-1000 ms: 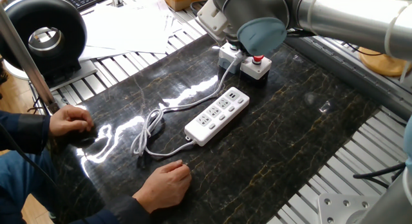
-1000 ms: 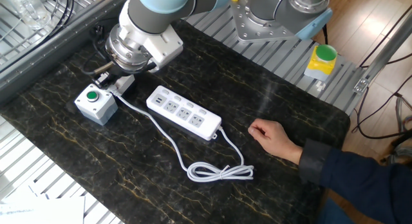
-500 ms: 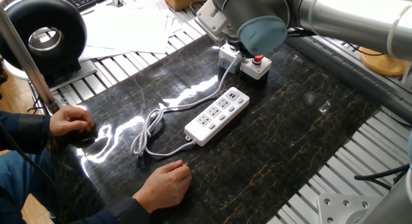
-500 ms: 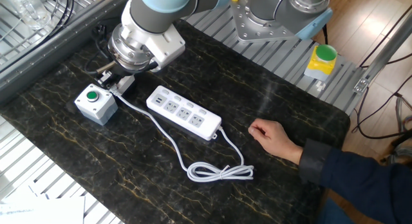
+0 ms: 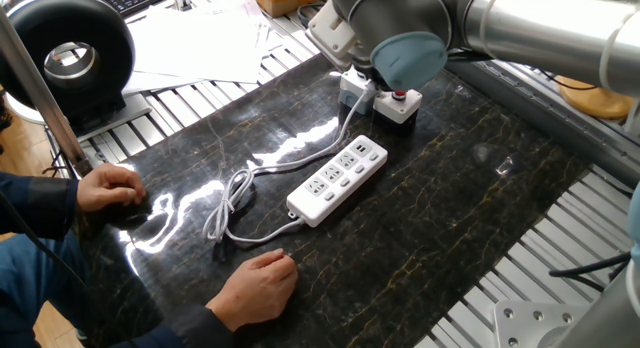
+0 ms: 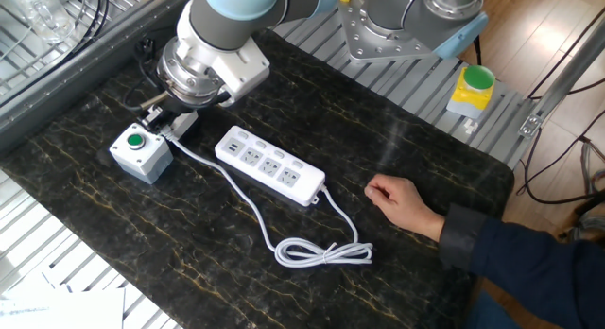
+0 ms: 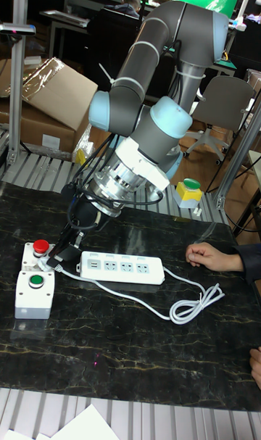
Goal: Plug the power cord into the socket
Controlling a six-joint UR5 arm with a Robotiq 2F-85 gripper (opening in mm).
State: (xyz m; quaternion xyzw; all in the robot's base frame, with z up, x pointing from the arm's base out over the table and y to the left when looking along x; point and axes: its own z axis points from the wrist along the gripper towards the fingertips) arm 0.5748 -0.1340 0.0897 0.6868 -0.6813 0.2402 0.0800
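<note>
The socket (image 6: 269, 165), a long white power strip (image 5: 338, 178) with a row of outlets, lies flat in the middle of the dark marble mat. The power cord (image 6: 321, 251) leaves its near end, coils in loops (image 5: 225, 203), then runs back past the strip up to my gripper (image 6: 159, 116). The gripper (image 7: 61, 255) hangs low beside the strip's far end, just above the button boxes, and looks shut on the cord's white plug (image 6: 181, 123). In the one fixed view the wrist hides the fingers.
A white box with a green button (image 6: 140, 151) and one with a red button (image 5: 398, 103) stand right under the gripper. A person's hands (image 5: 255, 283) (image 6: 402, 201) rest on the mat near the coil. A yellow box (image 6: 470, 91) sits by the arm's base.
The wrist has stayed by the green button box since a second ago. Cord, strip and hands lie as before.
</note>
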